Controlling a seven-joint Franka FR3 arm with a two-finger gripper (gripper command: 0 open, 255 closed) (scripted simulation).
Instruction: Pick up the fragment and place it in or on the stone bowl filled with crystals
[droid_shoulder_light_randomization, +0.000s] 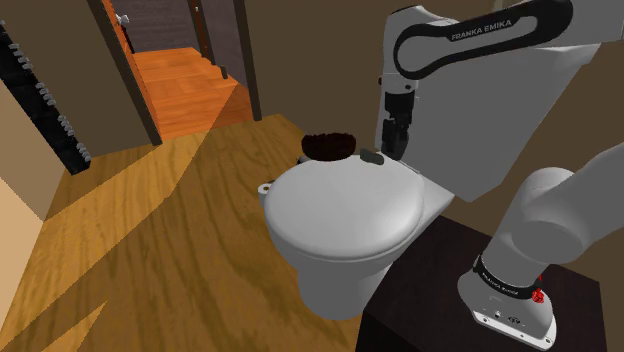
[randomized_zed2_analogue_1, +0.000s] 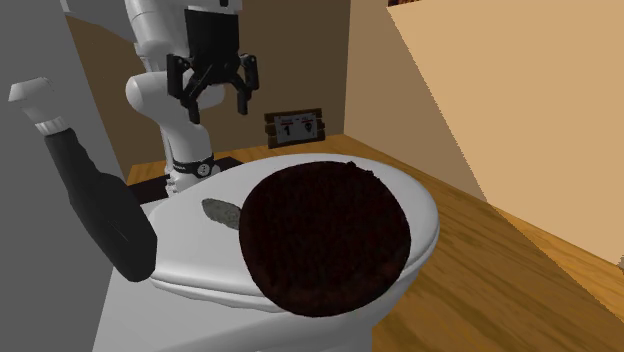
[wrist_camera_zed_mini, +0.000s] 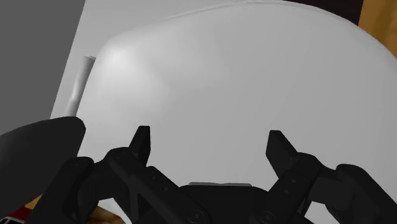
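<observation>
Gripper: the black gripper (droid_shoulder_light_randomization: 394, 150) (randomized_zed2_analogue_1: 213, 104) (wrist_camera_zed_mini: 210, 145) is hanging over the rear part of the toilet lid (droid_shoulder_light_randomization: 345, 210) (randomized_zed2_analogue_1: 420, 200) (wrist_camera_zed_mini: 222, 76) and pointing down at it. Its two fingers (wrist_camera_zed_mini: 141, 141) are standing wide apart and gripping nothing, and white lid is showing between them in the wrist view.
Fragment: the small, flat grey fragment (droid_shoulder_light_randomization: 372, 157) (randomized_zed2_analogue_1: 222, 211) is lying on the toilet lid near its rear edge. It is sitting below the gripper, with clear air between the two.
Bowl: the dark round bowl (droid_shoulder_light_randomization: 328, 147) (randomized_zed2_analogue_1: 325, 238) is sitting on the toilet lid just beside the fragment, on the shoulder view's left of it. Its filling is looking rough and dark reddish brown. Whether bowl and fragment are touching cannot be told.
Lid: the white toilet lid is lying closed and carrying both the fragment and the bowl.
Arm: the white arm (droid_shoulder_light_randomization: 480, 40) is arching from the shoulder view's lower right up over the toilet (droid_shoulder_light_randomization: 335, 275), with its wrist turning downward.
Stand: the dark stand (droid_shoulder_light_randomization: 420, 290) is sitting right beside the toilet and bearing the arm's base.
Floor: the wooden floor (droid_shoulder_light_randomization: 150, 250) (randomized_zed2_analogue_1: 520, 240) is spreading around the toilet.
Doorway: an open doorway (droid_shoulder_light_randomization: 190, 80) is showing orange-brown boards at the shoulder view's upper left.
Black shape: a bulky black shape (randomized_zed2_analogue_1: 100, 215) with a pale tip is leaning at the second exterior view's left, beside the toilet. What it is cannot be told.
</observation>
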